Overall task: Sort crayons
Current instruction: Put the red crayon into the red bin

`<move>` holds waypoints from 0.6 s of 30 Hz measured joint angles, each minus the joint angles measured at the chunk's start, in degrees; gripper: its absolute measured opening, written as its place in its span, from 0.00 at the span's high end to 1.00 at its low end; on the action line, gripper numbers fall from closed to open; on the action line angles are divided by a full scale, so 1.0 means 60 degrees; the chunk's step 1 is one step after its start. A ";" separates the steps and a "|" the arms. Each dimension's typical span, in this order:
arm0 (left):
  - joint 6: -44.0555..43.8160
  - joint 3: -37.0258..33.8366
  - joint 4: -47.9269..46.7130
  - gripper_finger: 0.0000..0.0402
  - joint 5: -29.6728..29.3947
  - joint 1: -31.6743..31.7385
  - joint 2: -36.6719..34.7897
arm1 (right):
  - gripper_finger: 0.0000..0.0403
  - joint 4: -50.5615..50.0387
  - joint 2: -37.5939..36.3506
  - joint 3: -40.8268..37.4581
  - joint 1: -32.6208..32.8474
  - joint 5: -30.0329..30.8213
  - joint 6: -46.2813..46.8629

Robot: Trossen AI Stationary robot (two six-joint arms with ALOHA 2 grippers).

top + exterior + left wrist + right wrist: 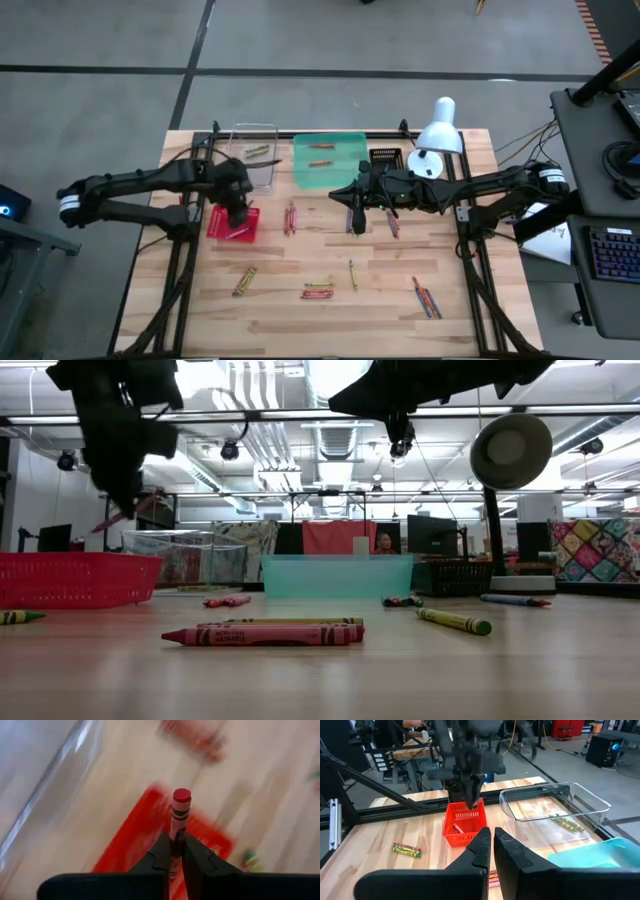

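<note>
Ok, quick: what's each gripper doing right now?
Left gripper: shut on a red crayon, over the red basket.
Right gripper: shut, empty.

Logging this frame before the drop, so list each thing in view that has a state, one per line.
left gripper: shut on a red crayon, above the red basket.
right gripper: shut, holding nothing, raised above the table.
red basket: holds one crayon.
clear tray: holds yellow-green crayons.
teal tray: holds two crayons.
lamp: upright; lit or not, cannot tell.
loose crayons: lying on the table, unsorted.
</note>
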 joint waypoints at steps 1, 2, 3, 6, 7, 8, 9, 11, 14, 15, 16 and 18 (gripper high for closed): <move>-0.0167 0.0000 -0.0400 1.00 -0.0189 0.0000 0.0159 | 0.97 -0.0001 0.0000 0.0000 -0.0010 0.0000 -0.0018; -0.0314 0.0000 -0.0762 1.00 -0.0396 0.0000 0.0322 | 0.97 -0.0002 0.0000 0.0000 -0.0034 -0.0004 -0.0020; -0.0452 0.0000 -0.1045 1.00 -0.0624 0.0000 0.0490 | 0.97 -0.0003 0.0000 0.0000 -0.0044 -0.0003 -0.0020; -0.0636 0.0000 -0.1629 0.99 -0.0941 0.0007 0.0956 | 0.97 -0.0002 0.0000 0.0000 -0.0131 0.0000 -0.0020; -0.0636 0.0000 -0.1718 0.99 -0.0942 0.0006 0.1100 | 0.97 -0.0002 0.0000 0.0000 -0.0157 0.0000 -0.0020; -0.0617 0.0000 -0.1765 0.98 -0.0939 -0.0001 0.1242 | 0.97 -0.0009 0.0000 0.0000 -0.0186 0.0000 -0.0019; -0.0553 0.0000 -0.1804 0.98 -0.0899 -0.0004 0.1358 | 0.97 -0.0015 0.0000 0.0000 -0.0207 0.0004 -0.0016; -0.0489 0.0000 -0.1830 0.96 -0.0835 -0.0004 0.1588 | 0.97 -0.0059 0.0000 0.0000 -0.0225 0.0007 -0.0016; -0.0412 0.0000 -0.1866 0.93 -0.0835 -0.0004 0.1871 | 0.97 -0.0190 0.0000 0.0000 -0.0254 0.0004 -0.0010; -0.0302 0.0000 -0.1907 0.92 -0.0835 -0.0004 0.1949 | 0.97 -0.0239 0.0000 0.0000 -0.0271 -0.0002 -0.0009; -0.0205 0.0000 -0.1953 0.92 -0.0835 -0.0004 0.2022 | 0.97 -0.0287 0.0000 0.0000 -0.0285 -0.0005 -0.0009; -0.0067 0.0000 -0.2014 0.90 -0.0833 -0.0004 0.2152 | 0.97 -0.0349 0.0000 0.0000 -0.0301 -0.0001 0.0004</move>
